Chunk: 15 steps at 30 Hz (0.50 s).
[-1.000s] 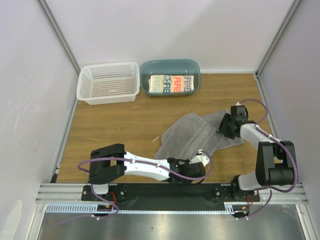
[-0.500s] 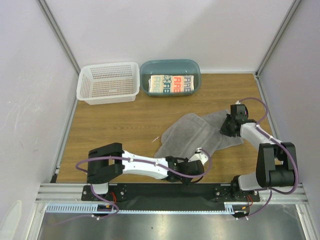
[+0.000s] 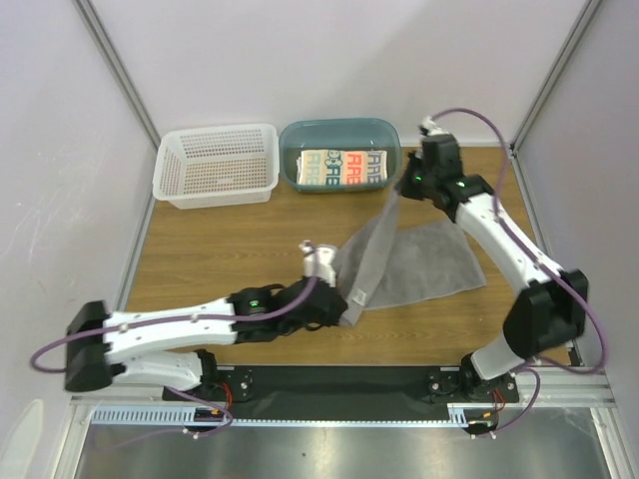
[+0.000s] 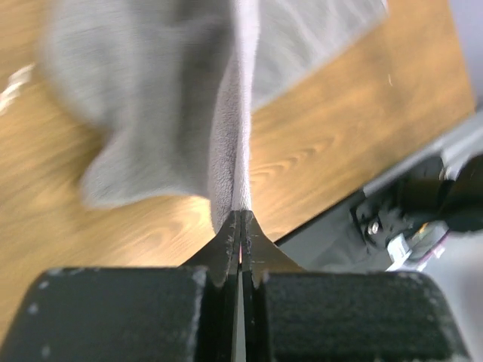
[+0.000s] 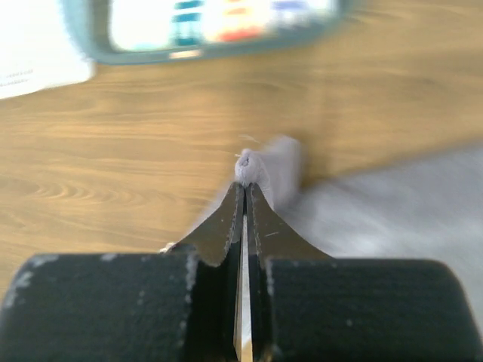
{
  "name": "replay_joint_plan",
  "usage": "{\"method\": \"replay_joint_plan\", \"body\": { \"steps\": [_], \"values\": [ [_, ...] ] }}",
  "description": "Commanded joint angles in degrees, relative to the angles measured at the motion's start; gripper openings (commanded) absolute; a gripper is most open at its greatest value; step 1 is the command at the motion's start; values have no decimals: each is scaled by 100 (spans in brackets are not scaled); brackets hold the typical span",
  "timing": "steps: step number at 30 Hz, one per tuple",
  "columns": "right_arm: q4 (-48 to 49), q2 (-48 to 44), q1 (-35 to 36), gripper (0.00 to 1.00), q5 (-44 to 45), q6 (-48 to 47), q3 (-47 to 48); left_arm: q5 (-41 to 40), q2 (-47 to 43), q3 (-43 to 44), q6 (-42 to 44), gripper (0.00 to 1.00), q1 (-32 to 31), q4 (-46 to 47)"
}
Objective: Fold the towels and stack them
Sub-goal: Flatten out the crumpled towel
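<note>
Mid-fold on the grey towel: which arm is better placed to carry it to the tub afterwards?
Right, likely. The right gripper pinches the grey towel's far corner just beside the teal tub; the left gripper pinches its near corner, farther from it.

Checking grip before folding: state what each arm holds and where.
Both hold the grey towel: left gripper pinches the raised edge's near end, right gripper its far end.

Left arm (image 3: 190,324) is lying low toward centre, left gripper (image 4: 240,220) pinching grey towel (image 3: 429,264); right arm (image 3: 499,235) is holding outstretched far, right gripper (image 5: 243,187) clamping same towel.
</note>
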Motion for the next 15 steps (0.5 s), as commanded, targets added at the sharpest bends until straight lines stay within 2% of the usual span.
{"method": "replay_joint_plan", "body": {
  "steps": [1,3,6,7,12,13,15],
  "values": [
    [-323,902,673,0,82,54,869,-784,-1036,-687,-1519,0,192,-770],
    [-270,1445,1155,0,171,160,1229,-1013,-1807,-1099,-1979,0,377,-1202],
    [-200,2009,1561,0,57,353,2003,-1365,-2470,-1417,-2578,0,754,-2221],
    [-165,2359,1815,0,4,362,2431,-1592,-2793,-1418,-2805,0,851,-2816],
    [239,3565,2405,0,-619,520,4005,-2323,-3157,-1023,-3263,0,1432,-4454],
    [283,4045,2554,0,-707,582,4322,-2446,-3122,-927,-3421,0,1554,-4935],
    [467,4566,2687,0,-997,757,5376,-2763,-3034,-575,-3650,0,1686,-5447]
  ]
}}
